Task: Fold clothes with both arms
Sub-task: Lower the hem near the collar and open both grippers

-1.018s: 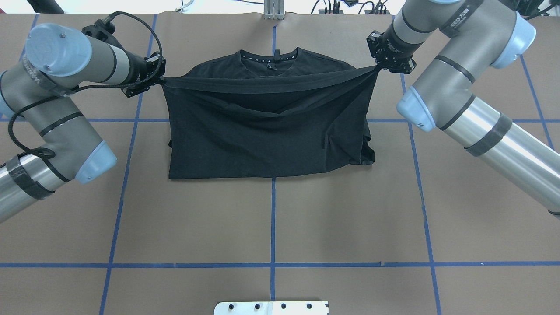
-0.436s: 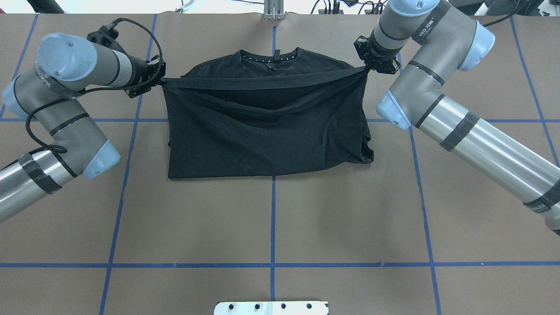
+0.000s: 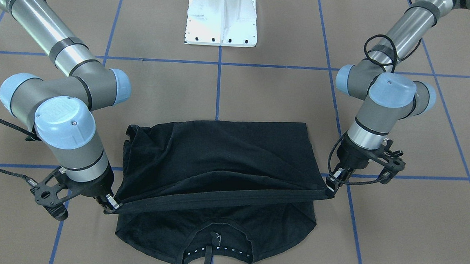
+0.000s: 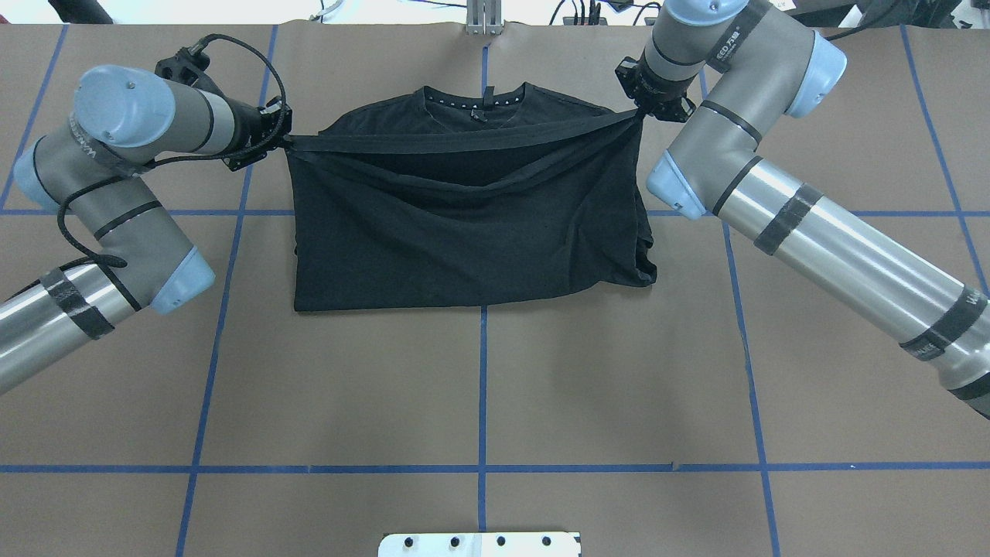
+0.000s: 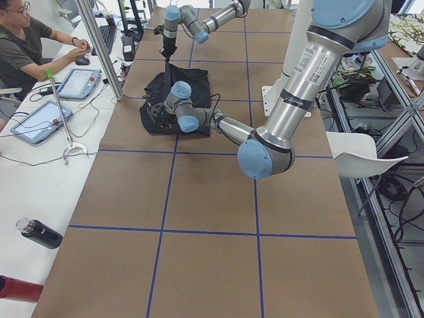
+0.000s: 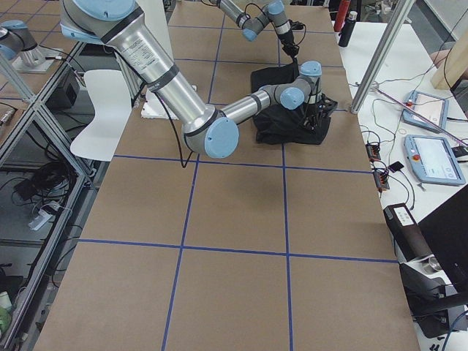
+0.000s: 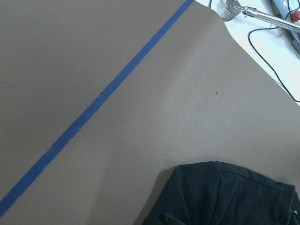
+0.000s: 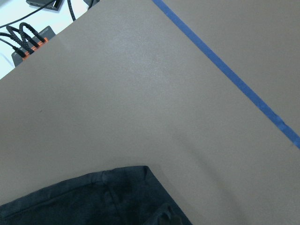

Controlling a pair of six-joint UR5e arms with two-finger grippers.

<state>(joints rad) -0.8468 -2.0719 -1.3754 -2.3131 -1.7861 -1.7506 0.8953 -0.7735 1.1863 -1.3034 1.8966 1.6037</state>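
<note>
From the front, shows the shirt (image 3: 217,155) on the bench (image 3: 262,93), hem (image 3: 223,196) drawn taut above the collar (image 3: 215,251), one end pinched tight in the left claw (image 3: 329,186), the other in the right claw (image 3: 112,207). From overhead, gives both arms, their black wrists meeting those ends. From the wrist cameras, catches just a shirt corner, bare bench, blue tape (image 7: 93,108). Bends left arm (image 3: 377,112) and right arm (image 3: 71,146) at the elbow, wrists angled down.

There is one black T-shirt (image 4: 464,224). There are two robot arms, left arm (image 4: 131,116) and right arm (image 4: 812,224), one white pedestal base (image 3: 222,17), one person (image 5: 23,50), two tablets (image 5: 78,83) and two bottles (image 5: 40,233).
</note>
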